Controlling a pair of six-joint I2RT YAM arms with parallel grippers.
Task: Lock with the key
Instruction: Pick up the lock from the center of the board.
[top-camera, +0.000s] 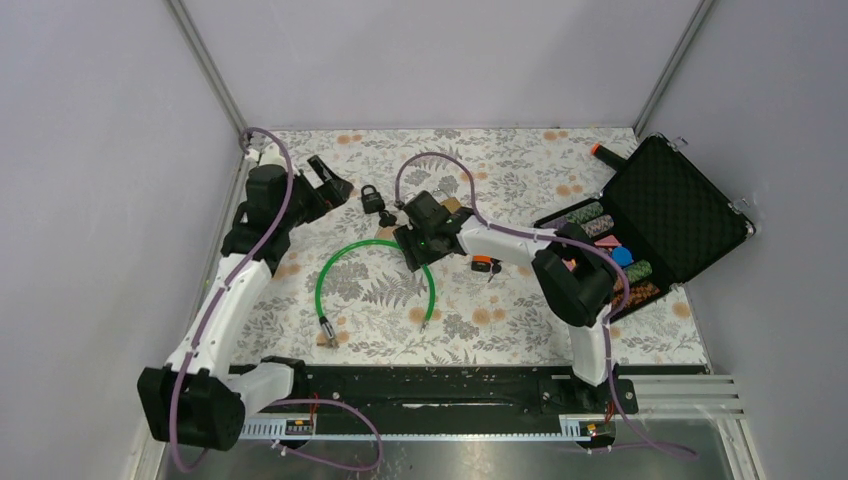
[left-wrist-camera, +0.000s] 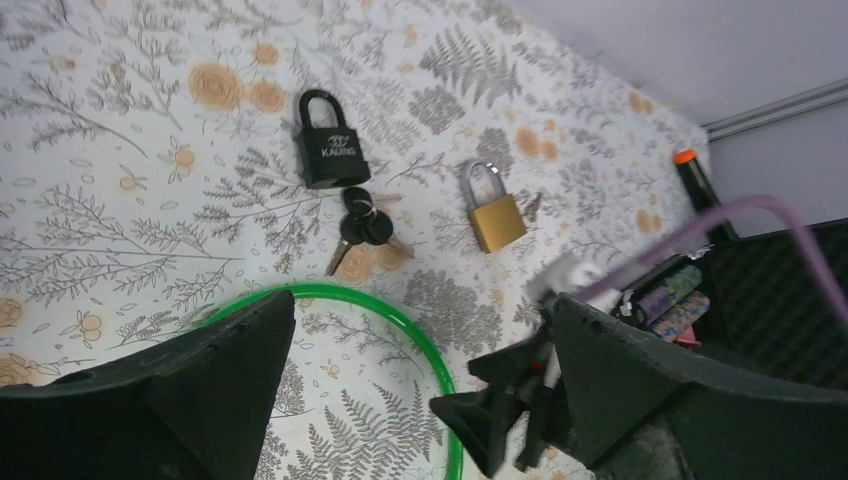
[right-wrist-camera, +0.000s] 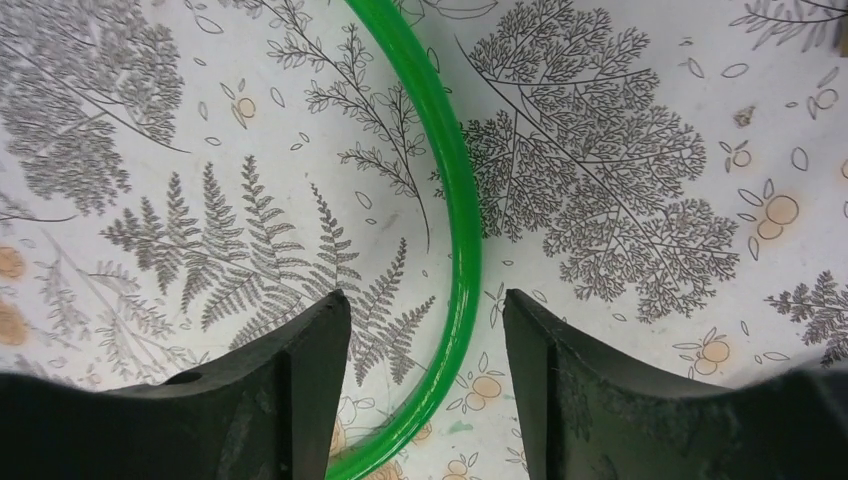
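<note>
The left pincer hung spread wide above the flowered desk, with nothing between its fingers. Beyond it lay the black padlock, its shackle seemingly closed, though the view was too small to be sure. The bunch of keys lay just beside the padlock's base, between padlock and right pincer. A brass padlock lay near, further right. The right pincer was spread too, low over the desk and straddling the green cable without pinching it. An open case sat at the far right.
</note>
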